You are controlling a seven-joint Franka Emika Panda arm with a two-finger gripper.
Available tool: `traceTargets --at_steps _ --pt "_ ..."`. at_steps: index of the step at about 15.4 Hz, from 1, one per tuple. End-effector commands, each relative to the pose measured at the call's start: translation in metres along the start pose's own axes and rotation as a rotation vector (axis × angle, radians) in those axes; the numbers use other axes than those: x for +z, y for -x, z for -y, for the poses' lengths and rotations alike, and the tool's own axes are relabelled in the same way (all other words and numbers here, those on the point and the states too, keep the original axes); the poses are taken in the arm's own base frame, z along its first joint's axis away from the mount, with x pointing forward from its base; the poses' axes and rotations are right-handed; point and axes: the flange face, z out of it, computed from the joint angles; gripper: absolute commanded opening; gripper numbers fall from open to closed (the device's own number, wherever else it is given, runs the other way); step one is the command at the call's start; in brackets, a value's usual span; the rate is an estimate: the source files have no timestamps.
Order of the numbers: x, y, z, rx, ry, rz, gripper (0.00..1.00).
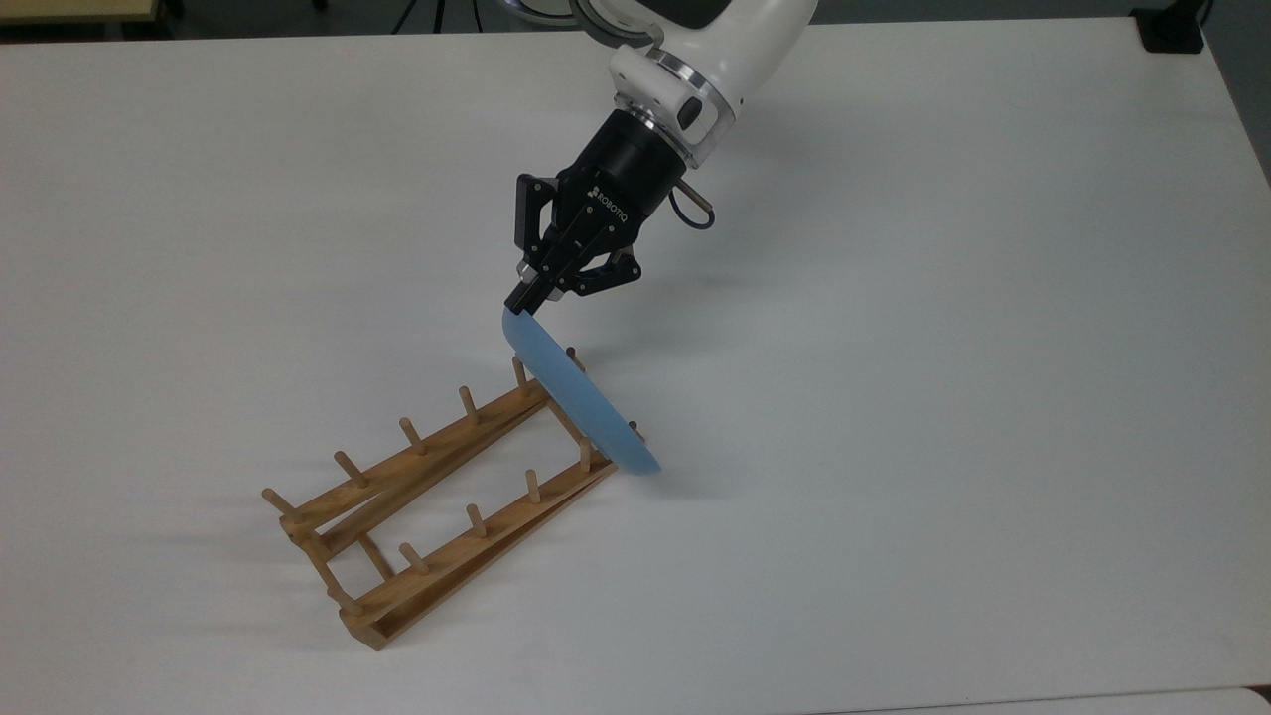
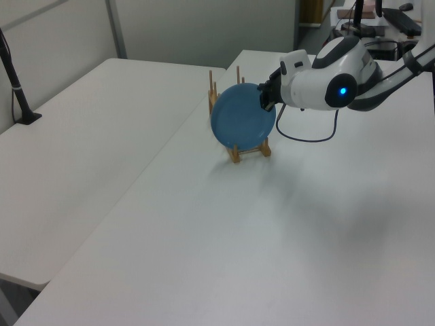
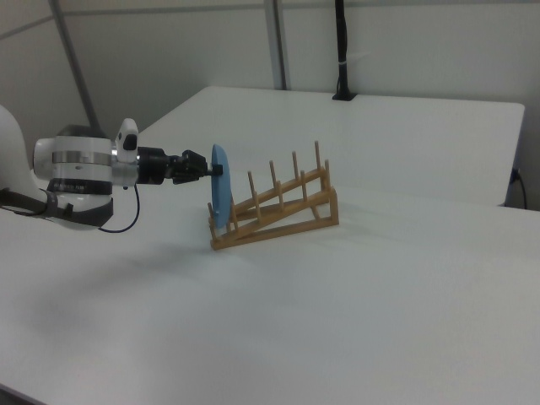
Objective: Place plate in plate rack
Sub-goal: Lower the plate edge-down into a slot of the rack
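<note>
A white robot arm [image 1: 710,40] holds the light-blue plate [image 1: 581,407] on edge at one end of the wooden plate rack [image 1: 437,497] on a white desk [image 1: 943,348]. In the top view the plate appears almost edge-on, a thin blue sliver running from the frame's centre down toward the lower right, with the tips of two pegs just showing past it, which suggests it stands between the end pegs. The jaws [image 1: 524,298] are clenched on the plate's upper rim, the black gripper body slanting away to the upper right.

The left view turns the plate [image 2: 242,123] full-face: a plain blue disc in the upper middle of the frame, hiding most of the rack [image 2: 250,151], whose near end and a few peg tips stick out below and above it. There the gripper [image 2: 264,100] meets the disc at its upper right rim, and a blue light glows on the arm's white wrist [image 2: 326,85].

The right view gives the side profile: the plate [image 3: 220,196] stands nearly upright at the low end of the sloping rack [image 3: 274,207], in the left centre of the frame, with the gripper [image 3: 213,170] reaching in level from the left to its top rim. Whether the plate's lower edge already rests on the rails cannot be told.
</note>
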Motion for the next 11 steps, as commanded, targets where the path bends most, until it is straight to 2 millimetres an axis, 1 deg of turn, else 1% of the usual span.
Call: traceTargets --at_steps 1,4,5,6,7,8,9,11 --pt "0.004 0.012 0.006 -0.030 0.029 -0.006 0.00" --pt "0.006 0.017 0.006 -0.047 0.046 -0.008 0.00" --pt "0.007 0.016 0.006 -0.043 0.048 -0.009 0.03" --pt "0.006 0.015 0.005 -0.033 0.047 -0.009 0.42" --pt "0.007 0.014 0.004 -0.016 0.048 -0.006 0.78" --pt "0.007 0.013 0.003 0.014 0.050 -0.006 0.93" --pt "0.006 0.011 0.002 0.045 0.050 -0.010 1.00" --pt "0.003 0.005 -0.003 0.083 0.053 -0.019 1.00"
